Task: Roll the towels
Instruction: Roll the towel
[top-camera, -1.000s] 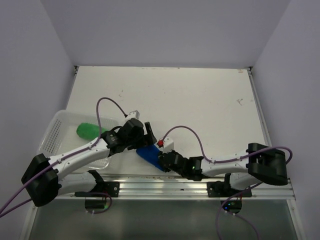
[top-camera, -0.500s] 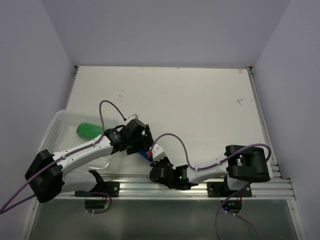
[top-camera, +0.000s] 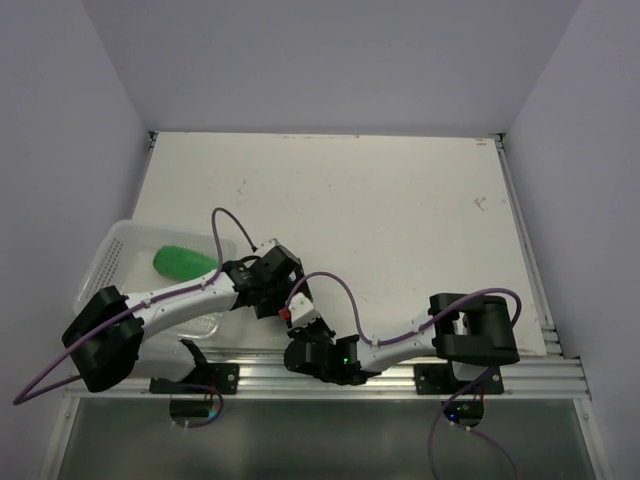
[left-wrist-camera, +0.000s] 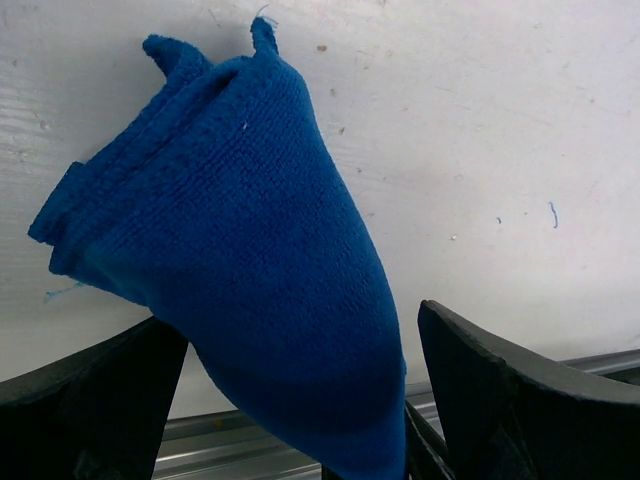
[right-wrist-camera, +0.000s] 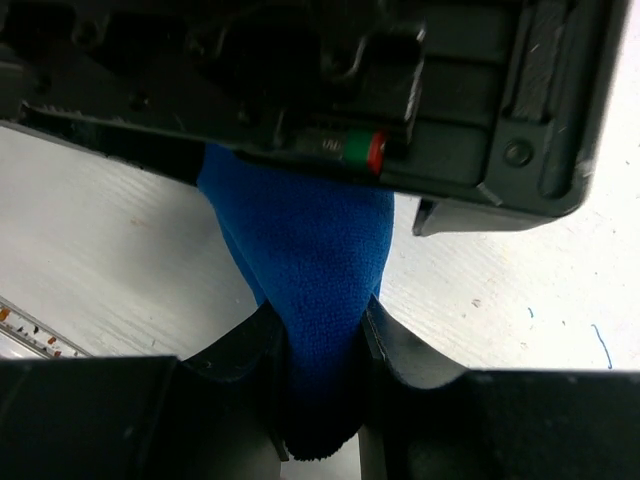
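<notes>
The blue towel (left-wrist-camera: 230, 250) is bunched into a folded cone just off the white table. My right gripper (right-wrist-camera: 320, 345) is shut on its narrow lower end (right-wrist-camera: 310, 270). My left gripper (left-wrist-camera: 300, 410) stands wide open around the same towel, one finger (left-wrist-camera: 90, 410) to its left and the other (left-wrist-camera: 520, 400) apart from it on the right. In the top view both grippers meet near the table's front edge, left gripper (top-camera: 272, 290) and right gripper (top-camera: 298, 330), and they hide the blue towel. The green towel (top-camera: 180, 262) lies rolled in the white basket (top-camera: 112, 250).
The basket sits at the table's left edge, under my left arm. An aluminium rail (top-camera: 400, 375) runs along the near edge close to the grippers. Purple cables (top-camera: 335, 290) loop over both arms. White walls close in the table on three sides.
My right arm has folded and carried the blue towel left along the near edge. The left gripper has come down over it, so the towel no longer shows from above.
</notes>
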